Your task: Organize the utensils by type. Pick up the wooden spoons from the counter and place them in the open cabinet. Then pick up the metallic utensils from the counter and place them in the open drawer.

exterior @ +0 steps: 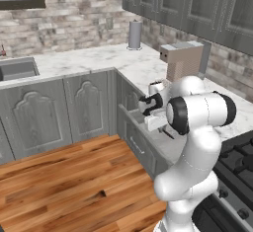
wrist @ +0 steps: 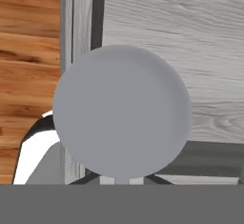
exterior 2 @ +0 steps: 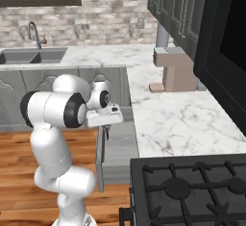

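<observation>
I see the counter (exterior 2: 182, 119) running across the right of the right base view. The open drawer (exterior 2: 119, 148) sits lower centre there, just under my gripper (exterior 2: 106, 132). In the hand view the spoon (wrist: 121, 111) has its round grey bowl at centre, over the drawer's pale floor. The jaws are pinched nearly together on the spoon's handle.

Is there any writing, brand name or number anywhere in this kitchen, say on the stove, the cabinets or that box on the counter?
None: no words, numbers or signs can be read.
The stove, the cabinets and the box are plain.
</observation>
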{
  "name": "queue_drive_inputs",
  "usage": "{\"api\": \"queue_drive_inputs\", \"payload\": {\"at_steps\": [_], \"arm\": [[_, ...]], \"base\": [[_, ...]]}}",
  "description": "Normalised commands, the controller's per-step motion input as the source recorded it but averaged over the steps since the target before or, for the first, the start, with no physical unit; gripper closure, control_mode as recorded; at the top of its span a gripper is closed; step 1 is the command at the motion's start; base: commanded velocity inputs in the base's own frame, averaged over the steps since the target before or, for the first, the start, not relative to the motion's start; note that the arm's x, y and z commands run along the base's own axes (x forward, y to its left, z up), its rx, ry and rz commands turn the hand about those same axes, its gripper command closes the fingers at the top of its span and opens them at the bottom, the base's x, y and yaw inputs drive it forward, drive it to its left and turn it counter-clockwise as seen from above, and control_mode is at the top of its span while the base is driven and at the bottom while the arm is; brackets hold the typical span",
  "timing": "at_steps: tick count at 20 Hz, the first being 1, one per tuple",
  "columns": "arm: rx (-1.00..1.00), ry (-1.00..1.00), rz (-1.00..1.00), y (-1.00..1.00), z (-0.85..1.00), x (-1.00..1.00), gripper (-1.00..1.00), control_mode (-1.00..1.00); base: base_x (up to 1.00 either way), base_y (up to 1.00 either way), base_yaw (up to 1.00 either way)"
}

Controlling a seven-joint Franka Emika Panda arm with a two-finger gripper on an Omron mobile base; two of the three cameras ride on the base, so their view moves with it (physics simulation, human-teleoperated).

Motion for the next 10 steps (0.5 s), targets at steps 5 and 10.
{"api": "queue_drive_inputs", "payload": {"at_steps": [5,10], "arm": [[0.0,0.0,-0.06,0.02,-0.35,0.03,1.0,-1.0],[0.02,-0.04,-0.1,0.0,-0.32,0.05,1.0,-1.0]], "base": [[0.0,0.0,0.0],[0.0,0.0,0.0]]}}
